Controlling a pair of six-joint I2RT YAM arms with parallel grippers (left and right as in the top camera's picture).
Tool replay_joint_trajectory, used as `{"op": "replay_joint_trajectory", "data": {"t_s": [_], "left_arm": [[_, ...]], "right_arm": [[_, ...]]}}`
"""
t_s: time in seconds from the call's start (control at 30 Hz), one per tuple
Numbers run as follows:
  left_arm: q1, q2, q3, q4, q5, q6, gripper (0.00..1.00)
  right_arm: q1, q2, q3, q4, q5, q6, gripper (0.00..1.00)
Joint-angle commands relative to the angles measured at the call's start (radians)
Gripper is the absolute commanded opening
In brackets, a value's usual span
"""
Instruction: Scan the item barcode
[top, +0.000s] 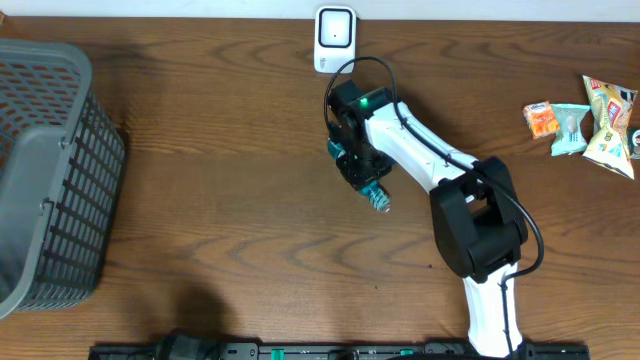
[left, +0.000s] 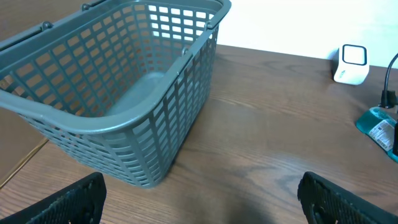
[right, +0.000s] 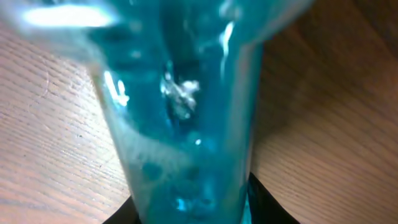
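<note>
Right now the teal bottle (top: 372, 192) sits in the right tool (top: 358, 172), out over the middle of the tabletop (top: 220, 250), with one end jutting past the fingers toward your side. In the right wrist view its blurred, translucent body (right: 180, 124) fills about the middle half of the frame, with wood on both sides, so you can read that tool as slightly open around the bottle. Whether it hangs clear of the wood or rests on it, you cannot tell from these views. The left wrist view catches the bottle (left: 379, 127) at its right edge with a pale label on it, but no barcode is readable there.

Beyond the bottle, at the far edge, stands the white scanner (top: 334, 38), near but apart from it. My judgement is that you have the item between the fingers and are about to grip it, with the scan itself not yet made. The next move calls for closing the fingers on the bottle where it is.

Further out, the left tool (left: 205, 208) is spread wide and holds nothing, facing the grey basket (left: 155, 124), and some snack packets (top: 585, 120) lie well apart at the right
</note>
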Motion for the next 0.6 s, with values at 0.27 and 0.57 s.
{"op": "replay_joint_trajectory", "data": {"t_s": [0.27,0.57], "left_arm": [[0.0,0.005,0.002,-0.078,-0.006,0.017,0.98],[0.0,0.005,0.002,-0.078,-0.006,0.017,0.98]], "right_arm": [[0.001,0.109,-0.216,0.053,-0.002,-0.029,0.37],[0.002,0.109,-0.345,0.103,-0.003,-0.08,0.55]]}}
